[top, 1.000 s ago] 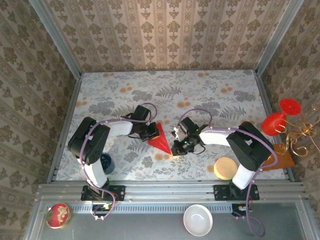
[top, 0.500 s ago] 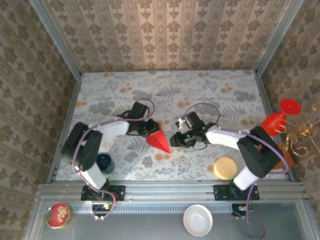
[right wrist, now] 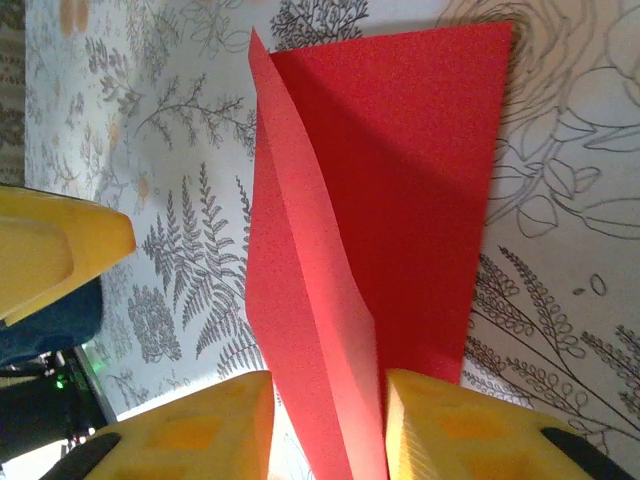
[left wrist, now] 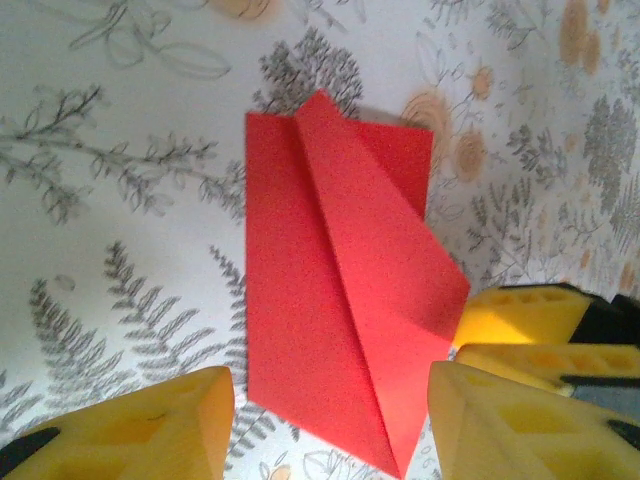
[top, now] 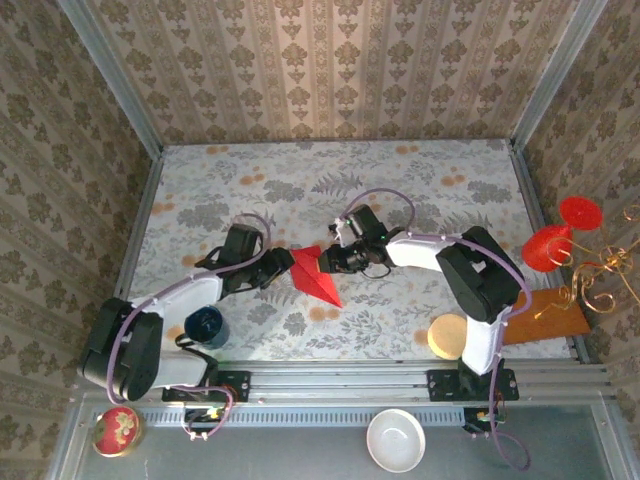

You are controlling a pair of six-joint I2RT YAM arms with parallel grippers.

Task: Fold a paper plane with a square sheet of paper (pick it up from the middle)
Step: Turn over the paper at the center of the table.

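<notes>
The red paper (top: 315,280) lies on the floral tabletop, folded into a long pointed shape with its tip toward the near edge. In the left wrist view the paper (left wrist: 330,300) rests flat with one diagonal flap on top. My left gripper (top: 278,270) sits at its left side, open, its fingers (left wrist: 150,430) on either side of a corner there (left wrist: 330,385). My right gripper (top: 333,262) is at the paper's right edge. In the right wrist view a raised flap (right wrist: 300,300) runs up between its fingers (right wrist: 470,430), which stand apart with table showing beside the paper (right wrist: 328,385).
A dark blue cup (top: 205,325) stands near the left arm. A tan round disc (top: 451,336) and a brown board (top: 555,315) lie at the right, with red glasses (top: 560,235) and a gold wire stand (top: 600,275). A white bowl (top: 394,440) and a red tin (top: 117,430) sit on the front ledge.
The left arm has drawn back to the left, away from the paper. The right gripper has moved from the paper's near tip up to its right edge.
</notes>
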